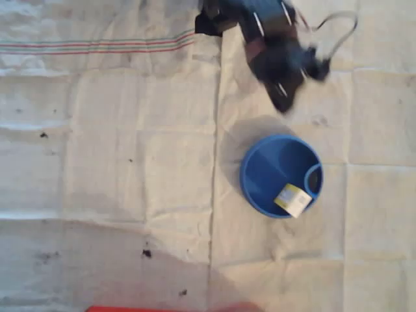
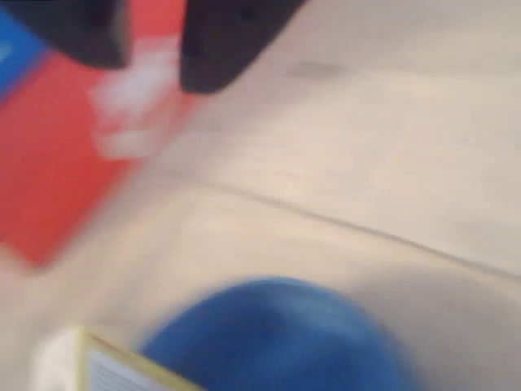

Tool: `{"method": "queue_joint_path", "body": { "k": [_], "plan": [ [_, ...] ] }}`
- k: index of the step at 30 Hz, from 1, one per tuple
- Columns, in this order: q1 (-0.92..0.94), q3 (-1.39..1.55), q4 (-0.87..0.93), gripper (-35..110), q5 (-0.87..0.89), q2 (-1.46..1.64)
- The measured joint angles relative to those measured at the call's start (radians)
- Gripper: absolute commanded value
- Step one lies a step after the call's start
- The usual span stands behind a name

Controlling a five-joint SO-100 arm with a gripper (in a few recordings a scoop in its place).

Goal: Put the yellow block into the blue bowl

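Nearest the bottom edge of the overhead view, a strip of red object (image 1: pixel 172 309) pokes into frame, sitting on the pale creased cloth (image 1: pixel 130 162) that covers the table. Moving up from there, here's the blue bowl (image 1: pixel 276 166), right of centre, and look at that: the yellow block (image 1: pixel 293 199) is inside it, resting against the bowl's near-right wall just below the little loop handle (image 1: pixel 314 179), white labelled face showing. By my read, the drop is done.

Further back, the arm's dark gripper (image 1: pixel 285 97) hangs beyond the bowl's far rim, apart from it and blurred with motion. So the block lies on the near side of the jaws, with the bowl's open middle between them.

In the wrist view, two dark fingers (image 2: pixel 216 49) sit at the top with a clear gap between them, spread apart with nothing in their grasp. Below them, smeared, are the blue bowl (image 2: pixel 277 342) and a corner of the yellow block (image 2: pixel 89 366).

Nothing left to reach for, I'd judge; the arm only needs to clear away.
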Motion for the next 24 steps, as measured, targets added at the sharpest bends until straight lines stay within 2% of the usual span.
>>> {"method": "queue_joint_path", "body": {
  "k": [5,17,21,24],
  "plan": [
    [0.0,0.39,-0.083,0,0.028,0.331],
    [0.0,1.493,-0.609,0,0.043,1.207],
    [0.003,1.755,-0.67,0,0.043,1.371],
    [0.005,1.847,-0.67,0,0.043,1.433]
  ]
}}
